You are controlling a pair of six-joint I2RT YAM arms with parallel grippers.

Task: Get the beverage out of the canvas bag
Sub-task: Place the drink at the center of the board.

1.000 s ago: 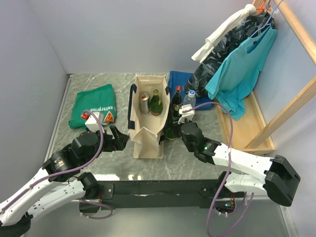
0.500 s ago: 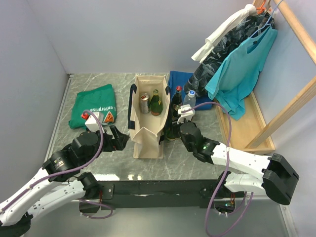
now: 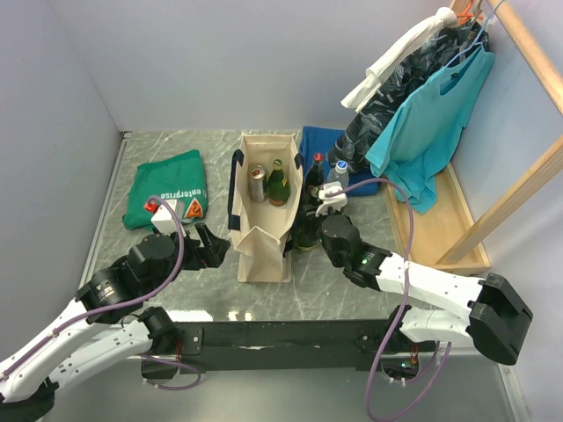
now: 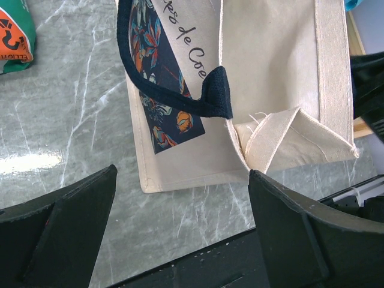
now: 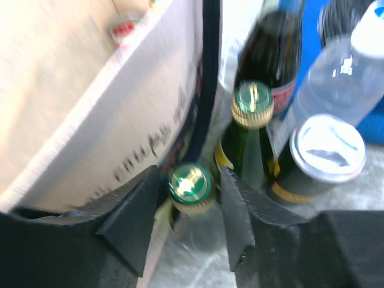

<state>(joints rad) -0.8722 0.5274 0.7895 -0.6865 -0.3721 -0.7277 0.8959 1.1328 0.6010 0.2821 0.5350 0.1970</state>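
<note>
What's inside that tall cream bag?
Inside the canvas bag, a silver can and a green bottle stand upright. Their lower parts are in view, and so is the bag's floor in front of them.

Folded green T-shirt point(image 3: 165, 199): beyond left gripper point(image 3: 214, 249), to its left. Folded blue cloth point(image 3: 324, 142): beyond right gripper point(image 3: 305, 232). 3 garments hang on wooden rack point(image 3: 528, 180), farther right.

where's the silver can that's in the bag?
Top view: the silver can stands inside the canvas bag, at the left of its open top, beside a green bottle.
</note>
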